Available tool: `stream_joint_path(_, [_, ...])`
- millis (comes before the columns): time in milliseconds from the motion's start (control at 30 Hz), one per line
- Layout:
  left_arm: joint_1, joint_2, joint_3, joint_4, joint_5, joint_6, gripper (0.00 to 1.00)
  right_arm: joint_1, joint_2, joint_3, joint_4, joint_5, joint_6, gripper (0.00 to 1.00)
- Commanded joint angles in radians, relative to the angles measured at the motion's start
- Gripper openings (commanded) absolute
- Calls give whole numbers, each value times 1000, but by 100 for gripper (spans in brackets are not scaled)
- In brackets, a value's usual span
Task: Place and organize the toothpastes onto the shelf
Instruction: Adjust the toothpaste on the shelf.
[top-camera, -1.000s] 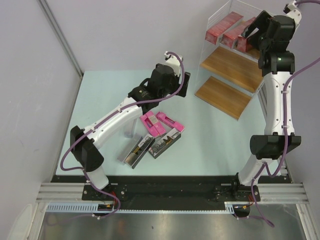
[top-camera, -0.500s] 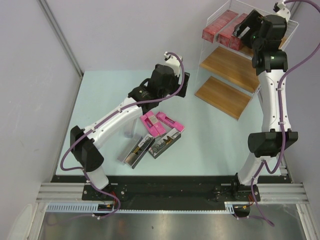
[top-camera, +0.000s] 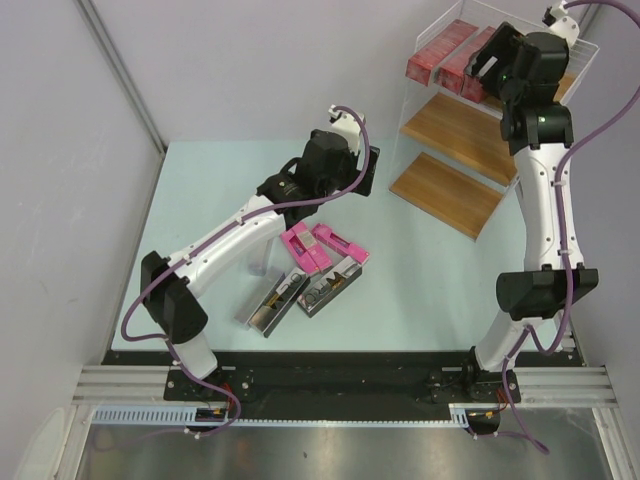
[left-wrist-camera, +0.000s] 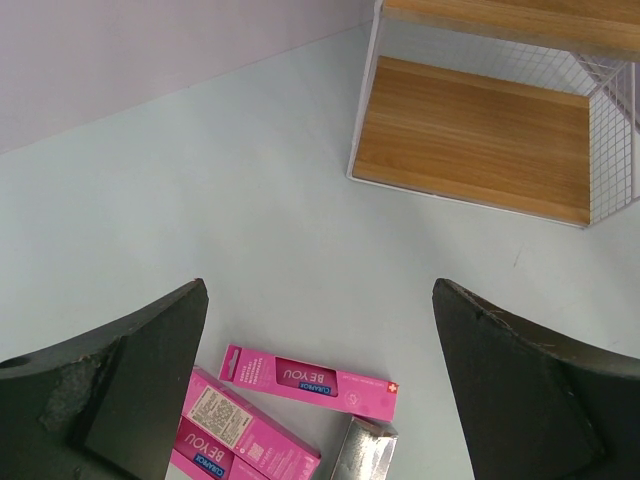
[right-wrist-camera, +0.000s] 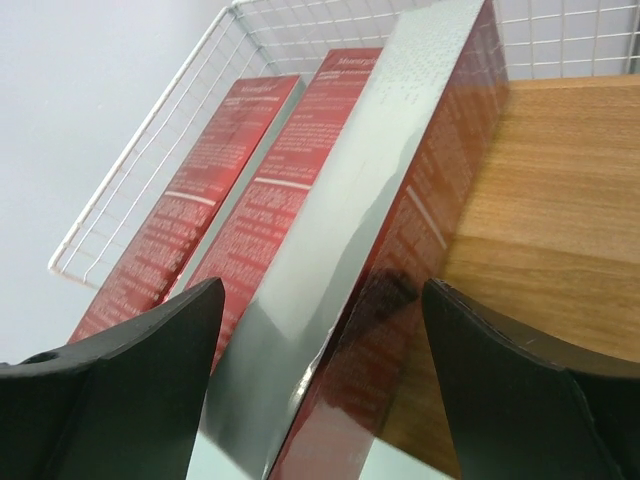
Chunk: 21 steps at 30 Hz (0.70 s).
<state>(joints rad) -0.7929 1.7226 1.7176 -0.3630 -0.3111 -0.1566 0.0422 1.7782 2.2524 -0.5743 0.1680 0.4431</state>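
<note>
silver carton (left-wrist-camera: 362, 452) and lower pink carton (left-wrist-camera: 245, 440) cut off at the bottom edge

This looks like a robotics lab test cell. A left arm (top-camera: 235, 232) and a right arm (top-camera: 548, 210), both white and black, are bolted to an aluminium rail (top-camera: 120, 385) at the near edge of a pale green surface (top-camera: 430, 290). Plain grey partition walls (top-camera: 60, 150) enclose it, and a small wire shelf (top-camera: 445, 195) and loose toothpaste cartons (top-camera: 305, 250) sit on the surface.
</note>
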Motion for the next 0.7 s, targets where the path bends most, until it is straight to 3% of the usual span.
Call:
stream_joint_path(0, [-6, -40, 4, 6, -8, -1, 100, 48, -65, -4, -29, 88, -63, 85])
stream_joint_path(233, [-6, -41, 2, 4, -6, -3, 100, 76, -39, 36, -74, 206, -109, 74])
stream_joint_path(267, [-6, -41, 2, 6, -3, -3, 100, 76, -28, 50, -108, 215, -116, 63])
stream_joint_path(400, [-6, -40, 2, 6, -5, -3, 100, 76, -19, 50, -134, 242, -116, 54])
stream_joint_path(667, [-6, -37, -3, 4, 0, -3, 100, 51, -111, -104, -92, 237, -61, 52])
